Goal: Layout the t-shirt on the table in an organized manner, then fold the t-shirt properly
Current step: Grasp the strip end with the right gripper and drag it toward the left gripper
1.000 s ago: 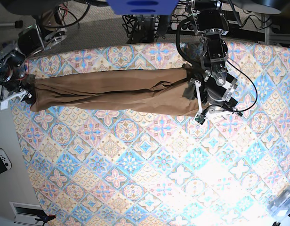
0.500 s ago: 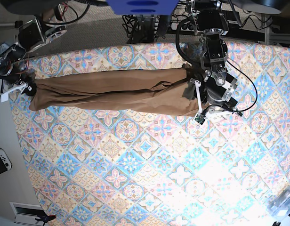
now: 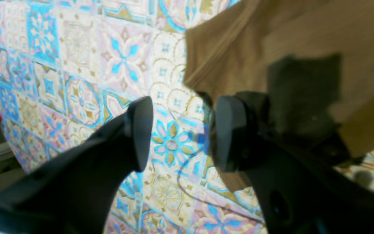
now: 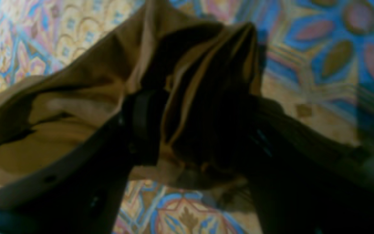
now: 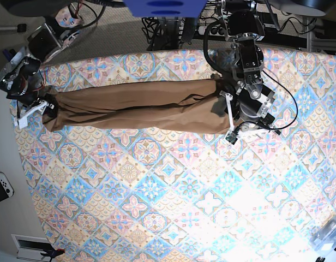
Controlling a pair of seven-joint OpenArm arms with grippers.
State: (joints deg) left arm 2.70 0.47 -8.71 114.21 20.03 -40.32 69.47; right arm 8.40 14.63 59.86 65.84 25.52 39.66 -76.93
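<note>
The tan-brown shirt (image 5: 141, 106) lies stretched into a long, narrow, creased band across the upper part of the base view, left end bunched near the table's (image 5: 173, 202) left edge; the table's blue, pink and cream tiled cloth fills the rest

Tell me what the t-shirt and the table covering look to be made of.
The t-shirt: soft matte tan knit, probably cotton jersey; it drapes in long folds and bunches limply in the right wrist view. The table covering: looks like printed cloth with a flat, dull tile pattern; whether woven fabric or wipeable vinyl cannot be told.
</note>
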